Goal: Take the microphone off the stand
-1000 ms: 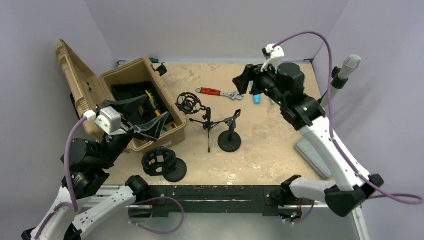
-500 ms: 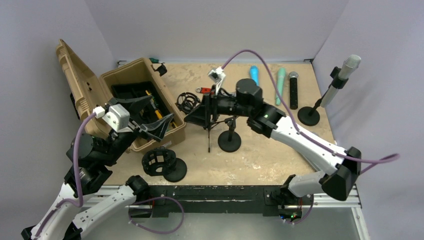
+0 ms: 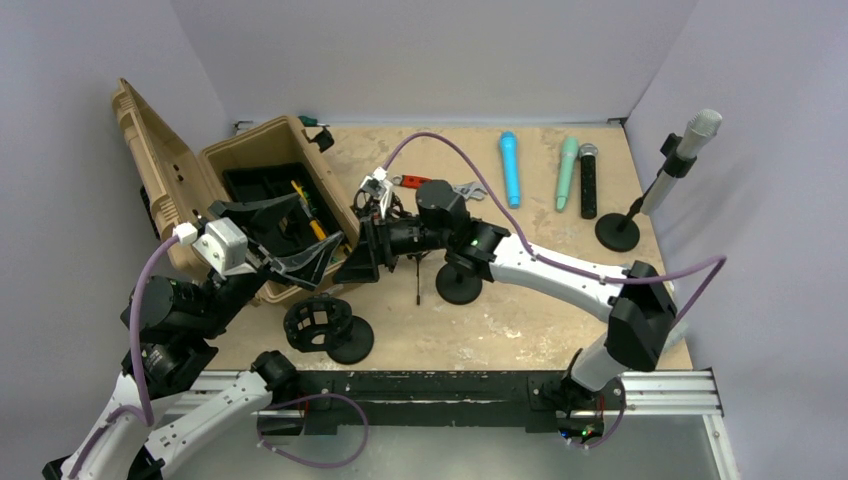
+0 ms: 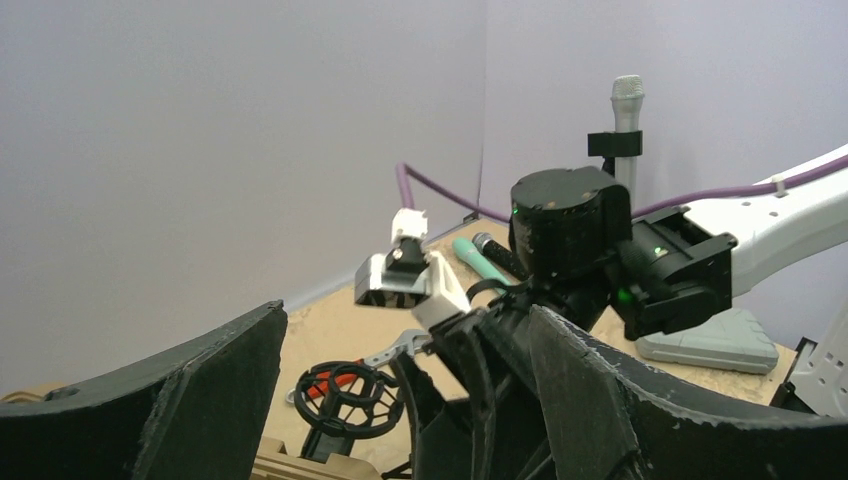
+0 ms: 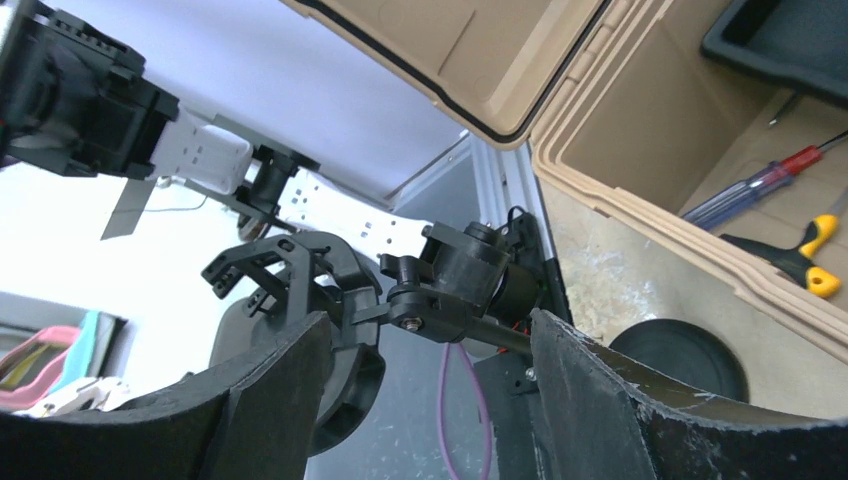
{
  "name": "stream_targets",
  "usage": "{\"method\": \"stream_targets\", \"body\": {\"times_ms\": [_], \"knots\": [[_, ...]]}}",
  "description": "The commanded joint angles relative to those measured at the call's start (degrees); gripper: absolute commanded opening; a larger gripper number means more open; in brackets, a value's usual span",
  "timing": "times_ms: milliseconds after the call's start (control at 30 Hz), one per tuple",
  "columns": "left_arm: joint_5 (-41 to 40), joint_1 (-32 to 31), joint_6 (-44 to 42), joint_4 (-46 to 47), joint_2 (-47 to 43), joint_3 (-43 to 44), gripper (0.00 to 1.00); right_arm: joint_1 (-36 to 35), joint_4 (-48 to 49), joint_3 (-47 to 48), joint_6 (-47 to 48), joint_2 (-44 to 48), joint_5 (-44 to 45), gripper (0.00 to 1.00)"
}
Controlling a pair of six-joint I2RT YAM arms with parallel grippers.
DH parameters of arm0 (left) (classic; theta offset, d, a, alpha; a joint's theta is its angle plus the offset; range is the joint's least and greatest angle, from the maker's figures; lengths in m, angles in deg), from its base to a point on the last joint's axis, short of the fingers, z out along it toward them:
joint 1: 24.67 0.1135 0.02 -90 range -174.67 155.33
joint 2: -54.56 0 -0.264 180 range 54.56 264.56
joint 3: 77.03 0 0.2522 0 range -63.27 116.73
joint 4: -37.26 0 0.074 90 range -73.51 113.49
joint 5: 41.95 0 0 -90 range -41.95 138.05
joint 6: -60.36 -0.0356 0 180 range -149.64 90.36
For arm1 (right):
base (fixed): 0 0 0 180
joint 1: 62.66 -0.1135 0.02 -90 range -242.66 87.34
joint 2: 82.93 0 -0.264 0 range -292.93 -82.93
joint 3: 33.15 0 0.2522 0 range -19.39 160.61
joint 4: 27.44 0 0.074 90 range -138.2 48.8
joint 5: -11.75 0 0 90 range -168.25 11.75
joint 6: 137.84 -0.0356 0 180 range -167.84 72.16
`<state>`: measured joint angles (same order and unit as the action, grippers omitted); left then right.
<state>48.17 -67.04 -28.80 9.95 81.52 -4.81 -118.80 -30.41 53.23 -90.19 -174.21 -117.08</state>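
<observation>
The microphone (image 3: 703,125) was seen clipped atop its stand (image 3: 617,232) at the far right corner. Well apart from it, beside the open case (image 3: 245,137), the right gripper (image 3: 352,255) and the left gripper (image 3: 315,220) were held spread, grasping nothing.

The microphone (image 3: 697,130) is sitting upright in its stand (image 3: 617,233) at the far right edge. Well apart from it, the right gripper (image 3: 358,258) is hovering open-jawed beside the tan case (image 3: 155,165), facing the left gripper (image 3: 315,220), which is also gaping.
</observation>
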Motion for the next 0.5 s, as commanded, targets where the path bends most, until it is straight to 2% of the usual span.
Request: {"method": "stream_targets", "body": {"times_ms": [0, 467], "knots": [[1.73, 0.36, -0.45, 0.37, 0.34, 2.44, 0.89, -0.80, 4.62, 0.62, -0.80, -1.92, -5.37, 0.71], [3.75, 0.36, 0.36, 0.10, 0.81, 2.89, 0.89, -2.11, 6.62, 2.57, -0.94, -6.12, -8.65, 0.72]]}}
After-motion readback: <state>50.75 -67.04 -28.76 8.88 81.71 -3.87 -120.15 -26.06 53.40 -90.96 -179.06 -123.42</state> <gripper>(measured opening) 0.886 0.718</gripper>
